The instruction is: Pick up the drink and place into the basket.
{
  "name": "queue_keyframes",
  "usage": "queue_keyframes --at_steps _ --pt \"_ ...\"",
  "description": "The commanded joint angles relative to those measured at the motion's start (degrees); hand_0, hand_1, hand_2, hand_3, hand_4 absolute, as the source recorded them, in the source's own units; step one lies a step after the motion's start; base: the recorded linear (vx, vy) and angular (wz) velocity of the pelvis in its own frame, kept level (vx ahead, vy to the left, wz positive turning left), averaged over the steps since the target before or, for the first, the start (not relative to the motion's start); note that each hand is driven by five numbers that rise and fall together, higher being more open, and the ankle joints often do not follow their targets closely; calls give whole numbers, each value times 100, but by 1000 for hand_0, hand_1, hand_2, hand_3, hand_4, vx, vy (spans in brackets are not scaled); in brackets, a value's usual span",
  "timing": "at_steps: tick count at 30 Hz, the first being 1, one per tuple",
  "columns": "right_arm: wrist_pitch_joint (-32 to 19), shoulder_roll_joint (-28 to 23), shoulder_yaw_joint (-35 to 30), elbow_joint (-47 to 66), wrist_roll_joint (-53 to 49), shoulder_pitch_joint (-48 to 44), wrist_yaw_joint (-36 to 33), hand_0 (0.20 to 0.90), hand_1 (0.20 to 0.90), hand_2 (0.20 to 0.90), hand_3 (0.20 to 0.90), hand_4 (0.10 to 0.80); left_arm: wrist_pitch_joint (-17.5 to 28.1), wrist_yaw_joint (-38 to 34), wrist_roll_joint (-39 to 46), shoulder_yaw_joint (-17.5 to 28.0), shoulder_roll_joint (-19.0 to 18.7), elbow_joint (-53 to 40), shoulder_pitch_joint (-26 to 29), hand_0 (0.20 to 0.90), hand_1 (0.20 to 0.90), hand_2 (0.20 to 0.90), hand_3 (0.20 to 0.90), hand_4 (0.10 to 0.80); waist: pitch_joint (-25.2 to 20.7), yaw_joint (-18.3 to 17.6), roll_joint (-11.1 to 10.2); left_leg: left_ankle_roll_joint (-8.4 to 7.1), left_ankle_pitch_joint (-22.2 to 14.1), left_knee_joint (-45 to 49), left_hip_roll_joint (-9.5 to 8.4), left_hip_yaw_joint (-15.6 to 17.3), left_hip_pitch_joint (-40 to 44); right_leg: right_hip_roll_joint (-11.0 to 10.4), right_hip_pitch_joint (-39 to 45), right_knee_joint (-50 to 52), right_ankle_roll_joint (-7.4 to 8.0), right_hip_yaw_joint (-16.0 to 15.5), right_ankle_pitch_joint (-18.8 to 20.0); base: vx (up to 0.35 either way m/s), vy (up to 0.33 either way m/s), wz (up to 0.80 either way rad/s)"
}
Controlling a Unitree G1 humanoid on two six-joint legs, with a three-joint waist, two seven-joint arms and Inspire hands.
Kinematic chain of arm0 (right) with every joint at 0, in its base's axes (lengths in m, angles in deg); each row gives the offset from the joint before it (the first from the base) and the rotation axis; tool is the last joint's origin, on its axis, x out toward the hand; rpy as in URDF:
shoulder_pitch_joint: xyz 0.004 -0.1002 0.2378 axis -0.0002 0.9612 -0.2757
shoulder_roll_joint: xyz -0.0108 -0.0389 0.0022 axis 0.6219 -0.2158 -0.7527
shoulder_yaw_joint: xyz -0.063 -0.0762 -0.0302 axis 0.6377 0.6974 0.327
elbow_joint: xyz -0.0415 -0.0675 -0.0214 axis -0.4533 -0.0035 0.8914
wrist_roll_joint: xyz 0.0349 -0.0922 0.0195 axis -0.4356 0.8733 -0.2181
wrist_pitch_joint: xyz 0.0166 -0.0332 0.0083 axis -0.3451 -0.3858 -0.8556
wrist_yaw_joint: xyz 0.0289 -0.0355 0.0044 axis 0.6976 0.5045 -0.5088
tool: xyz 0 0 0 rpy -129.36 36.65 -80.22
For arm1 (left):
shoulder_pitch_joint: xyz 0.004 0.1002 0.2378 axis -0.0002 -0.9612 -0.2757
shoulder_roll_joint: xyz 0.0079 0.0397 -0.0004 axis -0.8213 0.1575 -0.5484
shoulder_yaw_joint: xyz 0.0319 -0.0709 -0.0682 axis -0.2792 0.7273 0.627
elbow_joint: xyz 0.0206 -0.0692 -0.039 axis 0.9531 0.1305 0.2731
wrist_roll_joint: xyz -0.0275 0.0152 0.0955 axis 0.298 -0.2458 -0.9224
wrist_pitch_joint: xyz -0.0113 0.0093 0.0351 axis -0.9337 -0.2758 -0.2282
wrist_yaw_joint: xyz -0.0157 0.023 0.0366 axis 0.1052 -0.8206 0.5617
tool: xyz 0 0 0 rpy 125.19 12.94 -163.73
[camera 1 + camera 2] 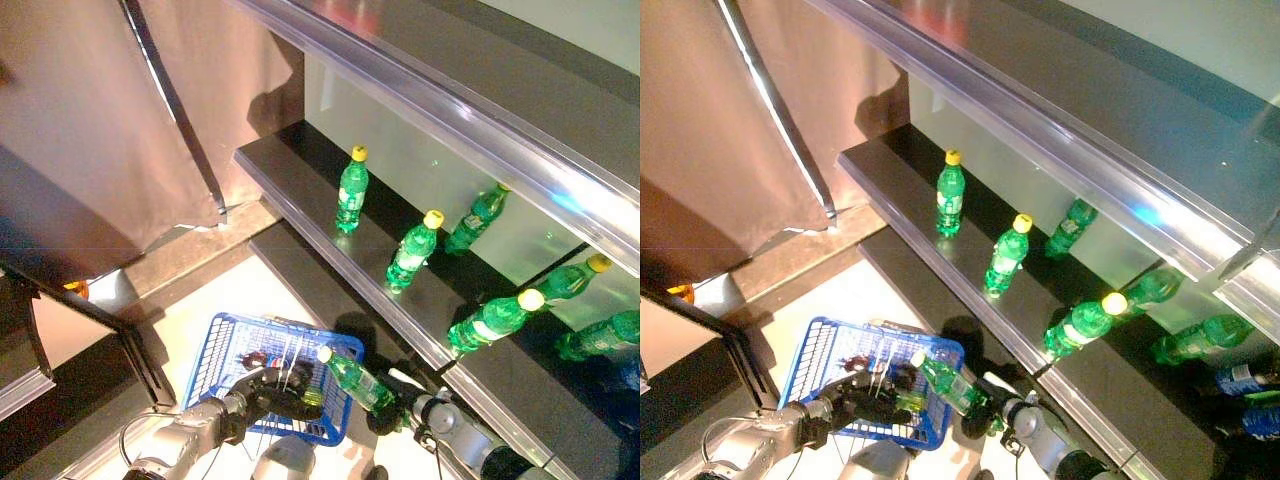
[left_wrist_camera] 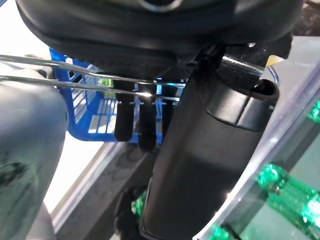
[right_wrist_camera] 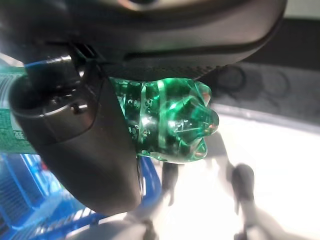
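Note:
My right hand (image 1: 392, 402) is shut on a green bottle with a yellow cap (image 1: 355, 378). It holds the bottle tilted, cap toward the blue basket (image 1: 222, 352), at the basket's right rim. The right wrist view shows the bottle's green base (image 3: 175, 117) under my curled thumb (image 3: 85, 140). My left hand (image 1: 268, 390) is shut on the blue basket's thin wire handles (image 2: 60, 70) and holds the basket up off the floor. Some items lie inside the basket, too dark to tell apart.
A dark shelf (image 1: 300, 170) runs diagonally at the right with green bottles with yellow caps (image 1: 352, 190) standing on it. A lower ledge (image 1: 300, 280) lies beside the basket. A brown curtain (image 1: 100, 120) hangs at the left. A dark stand (image 1: 60, 300) is at the lower left.

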Motion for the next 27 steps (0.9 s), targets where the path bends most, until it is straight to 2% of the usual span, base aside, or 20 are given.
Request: queue_keyframes --at_steps 1,5,14,19,27 --pt "162 128 261 267 -492 -707 441 300 300 300 200 100 615 1301 412 -713 645 -1996 821 300 300 300 200 100 -739 68 123 -160 -589 122 73 -221 23 4 -124 626 -12 -230 -353 51 21 16" --pt "560 331 386 133 -219 -925 692 300 300 300 200 100 516 1279 390 -841 703 -2045 936 300 300 300 200 100 -788 117 95 -164 -578 119 63 -242 49 -5 -84 634 -14 -277 -363 38 22 9" --pt "1120 793 693 -263 128 -1339 1171 300 300 300 200 100 306 1303 190 -1174 857 -2077 1227 300 300 300 200 100 -802 203 21 -147 -572 155 45 -263 41 14 -51 656 -45 -303 -383 8 3 0" --pt "1570 1149 725 -591 -602 -1509 1650 300 300 300 200 100 155 1486 116 -1417 960 -2112 1401 300 300 300 200 100 -797 238 -10 -143 -564 186 21 -287 35 33 -50 666 -62 -304 -374 0 0 0" --pt "1931 1584 505 -1392 -1945 -1614 1923 300 300 300 200 100 -68 1686 339 -1734 1106 -2302 1512 300 300 300 200 100 -819 307 47 -126 -551 238 7 -301 44 10 -9 696 -73 -361 -372 31 25 9"
